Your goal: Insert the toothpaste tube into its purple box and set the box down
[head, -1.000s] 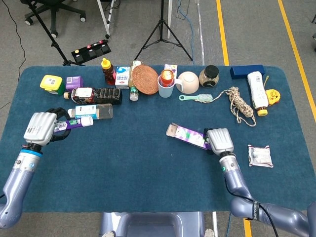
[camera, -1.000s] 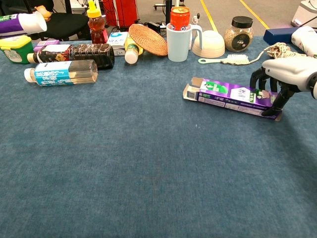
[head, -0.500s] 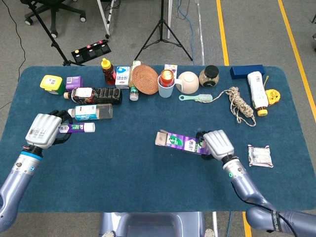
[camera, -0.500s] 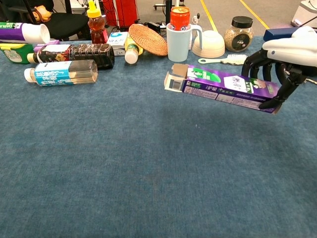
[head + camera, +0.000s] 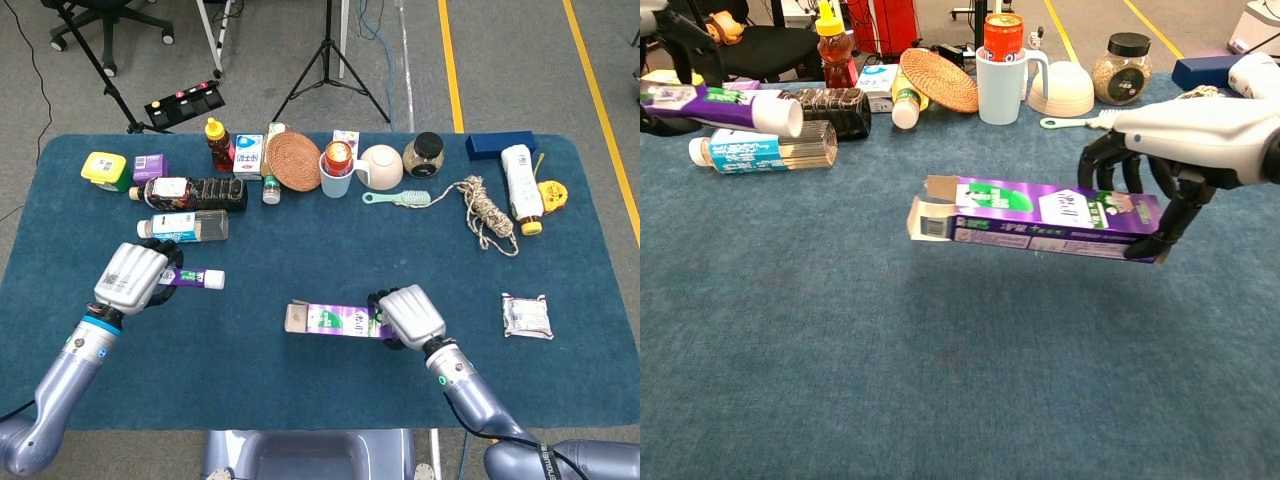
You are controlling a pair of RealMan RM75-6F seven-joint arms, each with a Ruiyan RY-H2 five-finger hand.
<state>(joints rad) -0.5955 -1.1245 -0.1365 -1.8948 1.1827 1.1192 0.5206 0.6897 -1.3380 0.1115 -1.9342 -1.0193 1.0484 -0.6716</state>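
Two hands are in use. Head view: the right hand grips the long purple cardboard box at one end. The box lies level, its open flap end pointing toward the left hand. The left hand is closed around the purple toothpaste tube with a white cap, cap end pointing toward the box; tube and box are well apart. Beyond the tube, away from the box, lies a clear plastic bottle with a blue label on the blue cloth-covered table.

Chest view: the box is held clear of the table, its shadow showing below it. The right hand holds it from above, fingers curled over the far side. The tube enters at the frame's edge, well apart from the box's open end, above the clear bottle.
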